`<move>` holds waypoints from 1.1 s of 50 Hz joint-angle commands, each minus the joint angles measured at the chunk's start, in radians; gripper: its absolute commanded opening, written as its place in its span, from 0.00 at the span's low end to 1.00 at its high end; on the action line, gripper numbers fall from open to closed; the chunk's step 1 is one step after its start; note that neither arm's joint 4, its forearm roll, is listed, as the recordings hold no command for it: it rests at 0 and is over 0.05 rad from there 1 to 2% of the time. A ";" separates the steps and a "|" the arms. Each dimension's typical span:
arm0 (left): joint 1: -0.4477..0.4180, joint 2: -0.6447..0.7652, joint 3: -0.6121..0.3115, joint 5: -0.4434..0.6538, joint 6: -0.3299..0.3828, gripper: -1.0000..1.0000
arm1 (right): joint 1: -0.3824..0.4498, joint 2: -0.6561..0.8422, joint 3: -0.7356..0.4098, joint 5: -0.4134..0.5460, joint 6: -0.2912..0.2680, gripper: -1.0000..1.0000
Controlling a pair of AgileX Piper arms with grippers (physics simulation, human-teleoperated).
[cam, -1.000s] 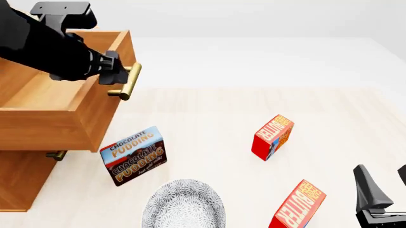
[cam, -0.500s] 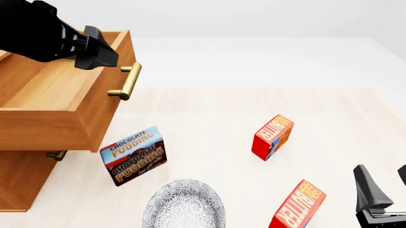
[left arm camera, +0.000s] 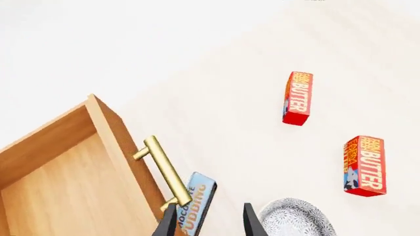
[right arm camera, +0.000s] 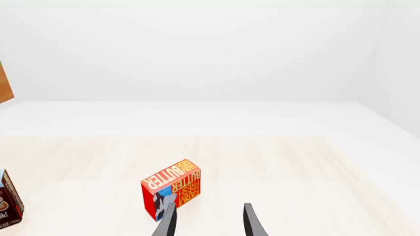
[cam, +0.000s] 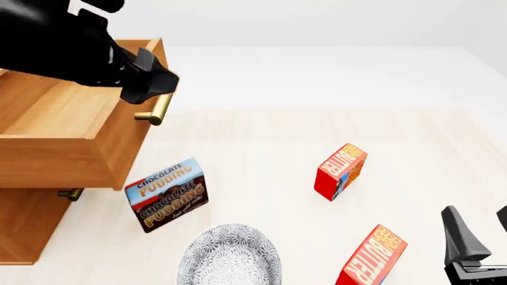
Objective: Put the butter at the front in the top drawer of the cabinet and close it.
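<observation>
Pincer release confirmed: our left pincer (cam: 162, 83) has let go of the handle (cam: 158, 107), jaws apart, leaving the top drawer (cam: 71, 127) open. Our right pincer (right arm camera: 206, 221) waits open; the butter (cam: 372, 256) stands on the desk (cam: 262, 136) beside it.

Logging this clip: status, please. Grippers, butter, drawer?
Left gripper open, empty, above the brass bar handle. Right gripper open, empty. Front red butter carton on the table, untouched. Orange-brown wooden top drawer open; nothing blocking.

Both cartons (cam: 341, 171) (cam: 372, 256) read "BUTTER" — box (cam: 167, 194) "CHOCOLATE PUDDING".
</observation>
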 commanded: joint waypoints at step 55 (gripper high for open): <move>-0.339 0.524 -0.113 -0.410 -0.214 1.00 | 0.000 0.001 0.000 -0.001 0.000 1.00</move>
